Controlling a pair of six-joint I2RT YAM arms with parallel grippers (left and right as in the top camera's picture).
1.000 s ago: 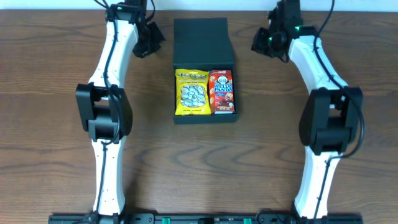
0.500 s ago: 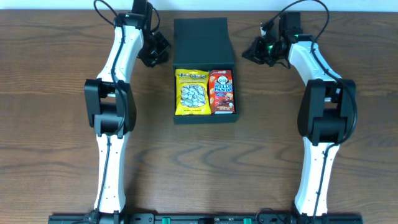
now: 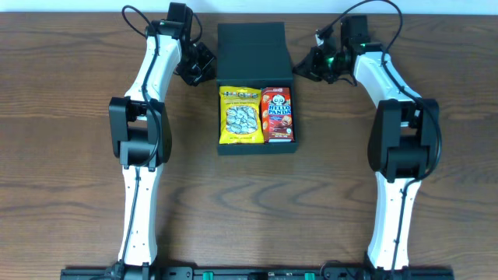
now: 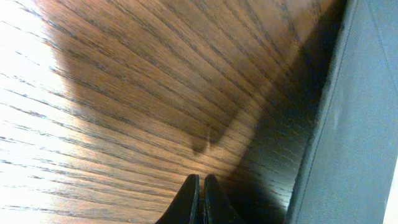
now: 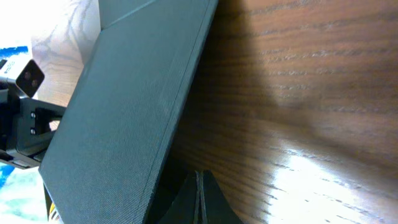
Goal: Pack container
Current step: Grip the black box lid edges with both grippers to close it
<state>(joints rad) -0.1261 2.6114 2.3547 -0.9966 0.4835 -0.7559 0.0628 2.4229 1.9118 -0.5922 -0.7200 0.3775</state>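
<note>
The dark teal-green container (image 3: 256,145) sits at the table's middle with its flap lid (image 3: 254,51) open and lying flat behind it. Inside lie a yellow snack bag (image 3: 240,115) and a red Hello Panda box (image 3: 278,114). My left gripper (image 3: 205,65) is shut and empty, low over the wood just left of the lid; its tips (image 4: 200,180) show beside the lid's edge (image 4: 354,124). My right gripper (image 3: 305,68) is shut and empty, just right of the lid; its tips (image 5: 199,177) sit next to the lid (image 5: 124,118).
Brown wooden table (image 3: 78,155) all around. White wall strip along the far edge (image 3: 78,6). Both arms reach from the near edge along either side of the container.
Both grippers have moved inward and down toward the open lid, the left from the left side, the right from the right side. The container and snacks have not moved.
</note>
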